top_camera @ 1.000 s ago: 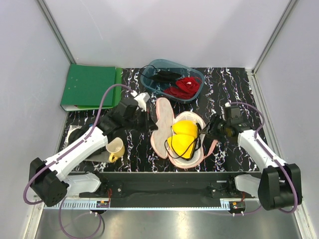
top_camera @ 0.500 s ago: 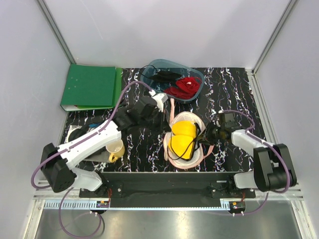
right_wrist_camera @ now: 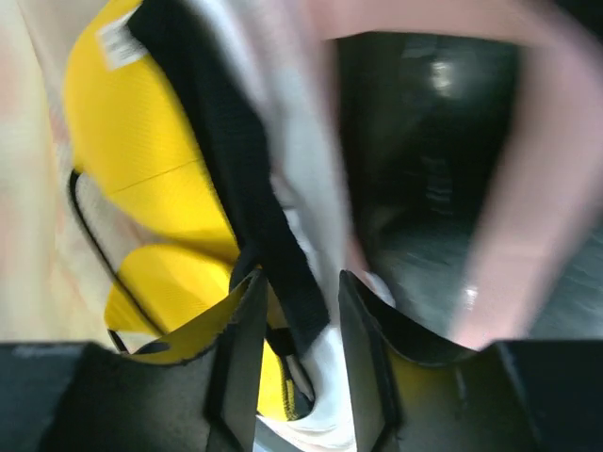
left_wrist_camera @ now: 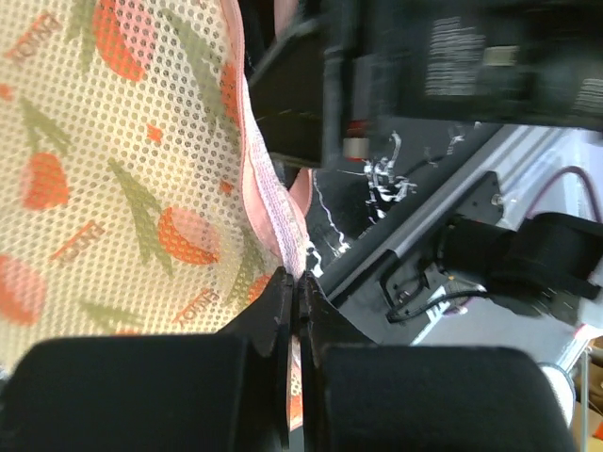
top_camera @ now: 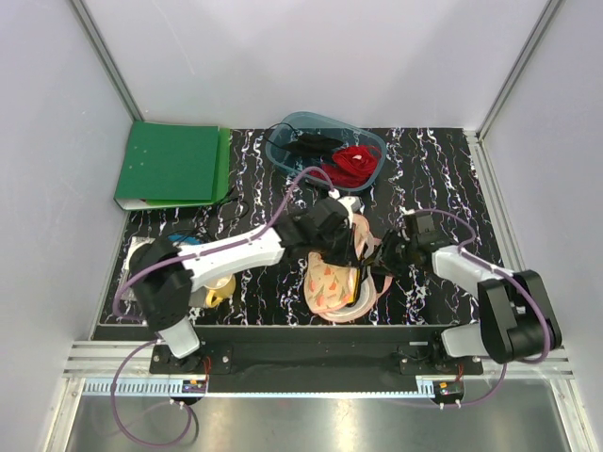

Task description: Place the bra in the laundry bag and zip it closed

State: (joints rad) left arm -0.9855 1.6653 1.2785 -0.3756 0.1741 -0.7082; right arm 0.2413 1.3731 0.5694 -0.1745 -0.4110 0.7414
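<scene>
The laundry bag (top_camera: 330,284) lies at the table's front middle, its printed top half folded down over the lower half. The bra is mostly hidden under it in the top view. In the right wrist view the yellow bra (right_wrist_camera: 151,160) and its black strap (right_wrist_camera: 259,217) lie inside the pale lining (right_wrist_camera: 306,188). My left gripper (top_camera: 356,247) is shut on the bag's pink trimmed edge (left_wrist_camera: 273,198), its jaws (left_wrist_camera: 300,282) pressed together on it. My right gripper (top_camera: 386,254) is at the bag's right rim, jaws (right_wrist_camera: 297,282) narrowly apart, holding nothing.
A blue-grey tub (top_camera: 283,141) with a red garment (top_camera: 350,162) and a black garment (top_camera: 311,143) stands behind the bag. A green binder (top_camera: 170,165) lies at the back left. A yellow mug (top_camera: 220,290) sits under my left arm near the front edge.
My left gripper has swung the bag's upper half to the right and down over the bra, covering most of it. My right gripper has shifted slightly left at the bag's rim.
</scene>
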